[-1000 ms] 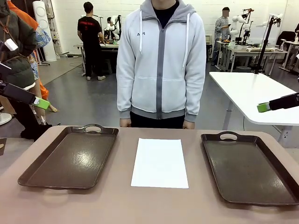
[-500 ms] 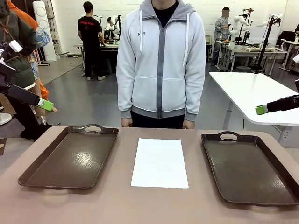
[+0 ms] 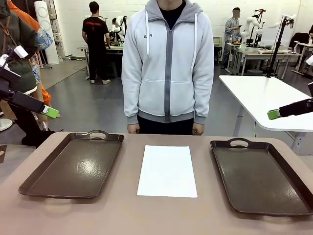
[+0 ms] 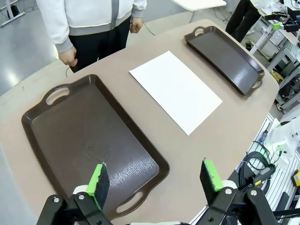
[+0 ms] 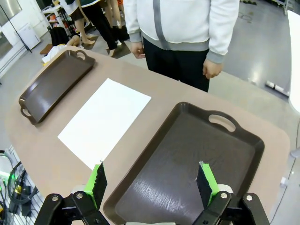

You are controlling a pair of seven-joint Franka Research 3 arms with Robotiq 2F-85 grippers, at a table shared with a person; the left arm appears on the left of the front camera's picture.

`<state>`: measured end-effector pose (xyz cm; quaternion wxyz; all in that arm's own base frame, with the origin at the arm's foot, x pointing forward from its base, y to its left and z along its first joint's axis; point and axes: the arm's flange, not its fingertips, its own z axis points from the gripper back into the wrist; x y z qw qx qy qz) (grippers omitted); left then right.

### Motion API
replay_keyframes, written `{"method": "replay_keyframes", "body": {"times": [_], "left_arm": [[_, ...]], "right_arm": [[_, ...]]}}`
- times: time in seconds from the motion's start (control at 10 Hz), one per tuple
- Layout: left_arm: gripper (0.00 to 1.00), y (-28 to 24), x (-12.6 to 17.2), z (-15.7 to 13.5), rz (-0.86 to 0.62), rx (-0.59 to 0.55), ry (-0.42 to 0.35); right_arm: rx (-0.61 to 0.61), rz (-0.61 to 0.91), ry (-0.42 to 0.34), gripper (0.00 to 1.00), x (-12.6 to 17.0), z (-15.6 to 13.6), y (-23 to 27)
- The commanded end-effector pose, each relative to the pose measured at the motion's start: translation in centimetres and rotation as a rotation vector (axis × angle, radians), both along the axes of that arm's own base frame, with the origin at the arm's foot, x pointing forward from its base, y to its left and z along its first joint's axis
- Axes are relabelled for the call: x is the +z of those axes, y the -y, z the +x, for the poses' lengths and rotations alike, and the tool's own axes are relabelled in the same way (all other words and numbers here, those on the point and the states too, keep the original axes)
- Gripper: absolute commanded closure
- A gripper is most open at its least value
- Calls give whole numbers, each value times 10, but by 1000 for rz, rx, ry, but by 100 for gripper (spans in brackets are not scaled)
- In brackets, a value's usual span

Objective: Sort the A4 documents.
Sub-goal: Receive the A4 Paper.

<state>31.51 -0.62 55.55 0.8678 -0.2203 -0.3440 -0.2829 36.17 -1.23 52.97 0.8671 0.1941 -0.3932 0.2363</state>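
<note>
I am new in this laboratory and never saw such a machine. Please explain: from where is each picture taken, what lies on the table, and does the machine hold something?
This is a robot with two arms, each ending in a black gripper with two green-padded fingers. The front picture looks from between the arms across the table at a person standing at the far side. The other two come from cameras on the wrists, looking down past the left gripper and the right gripper. On the table lie the left tray and the right tray, dark brown and empty, with the white A4 documents flat between them; one sheet or several, I cannot tell. Both grippers are open and hold nothing.
</note>
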Motion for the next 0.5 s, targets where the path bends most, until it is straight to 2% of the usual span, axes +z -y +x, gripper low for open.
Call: {"method": "replay_keyframes", "body": {"times": [0.0, 0.4], "left_arm": [[0, -1, 2, -2, -1, -7, 11], [0, -1, 2, -2, -1, -7, 11]], "right_arm": [[4, 4, -1, 0, -2, -1, 0], [4, 4, -1, 0, -2, -1, 0]]}}
